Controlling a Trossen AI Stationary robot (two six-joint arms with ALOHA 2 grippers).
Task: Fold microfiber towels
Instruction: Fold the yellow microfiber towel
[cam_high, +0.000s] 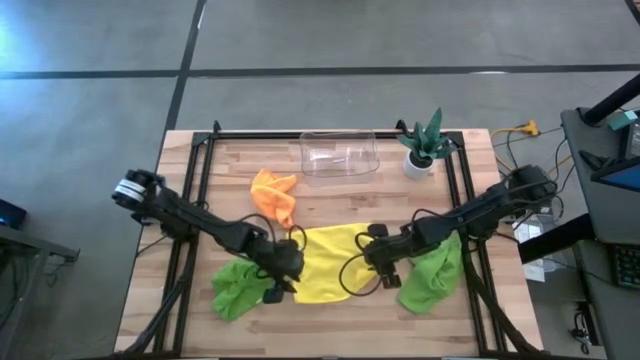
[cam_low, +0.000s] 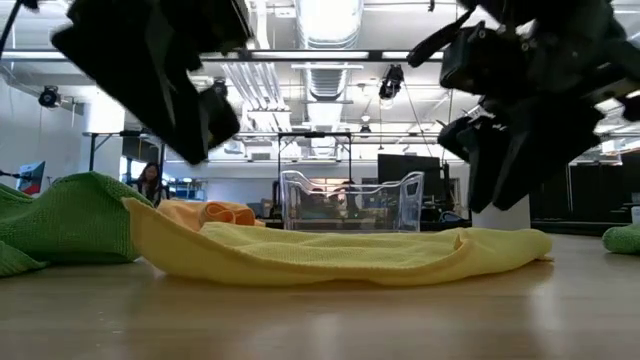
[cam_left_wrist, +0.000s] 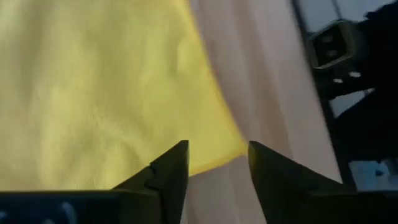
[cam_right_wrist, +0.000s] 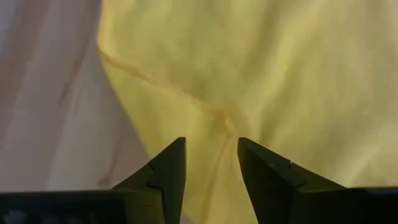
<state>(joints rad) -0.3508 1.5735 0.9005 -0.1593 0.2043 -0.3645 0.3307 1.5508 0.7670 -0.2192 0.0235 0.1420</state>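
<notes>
Soft yellow microfiber towel (cam_high: 325, 262) lies flat mid-desk near the front edge. Left gripper (cam_left_wrist: 214, 168) and right gripper (cam_right_wrist: 211, 163) hover above its opposite edges, fingers spread, empty. Risk: uneven pinch bunches the cloth; lime green towels (cam_high: 238, 285) alongside could snag.

I count four towels on my table (cam_high: 190, 310): one yellow towel (cam_high: 325, 262) spread flat in the middle, one orange towel (cam_high: 275, 195) bunched up, and two green ones, a green towel on my left (cam_high: 235, 285) and a green towel on my right (cam_high: 435, 275). There is one clear plastic bin (cam_high: 340, 155) and one potted plant (cam_high: 422, 145). I have two arms, so two claws: my left claw (cam_high: 285, 278) and my right claw (cam_high: 377, 258).
</notes>
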